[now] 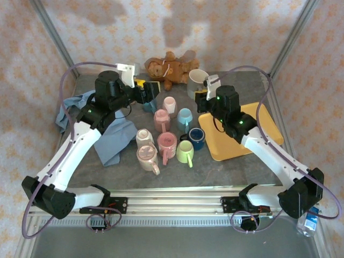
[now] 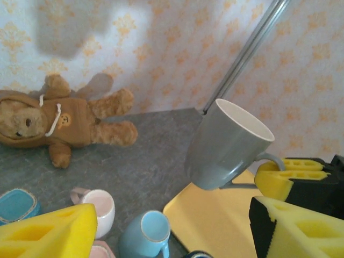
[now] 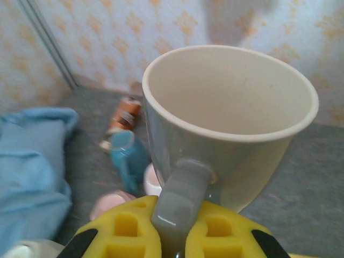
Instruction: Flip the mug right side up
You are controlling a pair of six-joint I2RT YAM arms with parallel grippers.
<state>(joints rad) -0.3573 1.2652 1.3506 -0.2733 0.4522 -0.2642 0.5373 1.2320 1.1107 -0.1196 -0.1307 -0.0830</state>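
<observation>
A grey mug (image 1: 196,79) with a cream inside hangs above the back of the table, mouth up and slightly tilted. My right gripper (image 1: 203,92) is shut on its handle (image 3: 180,200), which sits pinched between the yellow pads (image 3: 124,232). In the left wrist view the same mug (image 2: 226,144) floats over the corner of the yellow tray (image 2: 215,220), base clear of it. My left gripper (image 1: 148,88) stands open at the back left of the mug cluster, holding nothing, its yellow pads (image 2: 48,236) wide apart.
Several mugs in pink, white, light blue, navy and green (image 1: 185,152) crowd the table's middle. A teal mug (image 1: 149,103) lies beneath my left gripper. A teddy bear (image 1: 169,67) lies at the back, a blue cloth (image 1: 115,137) at the left.
</observation>
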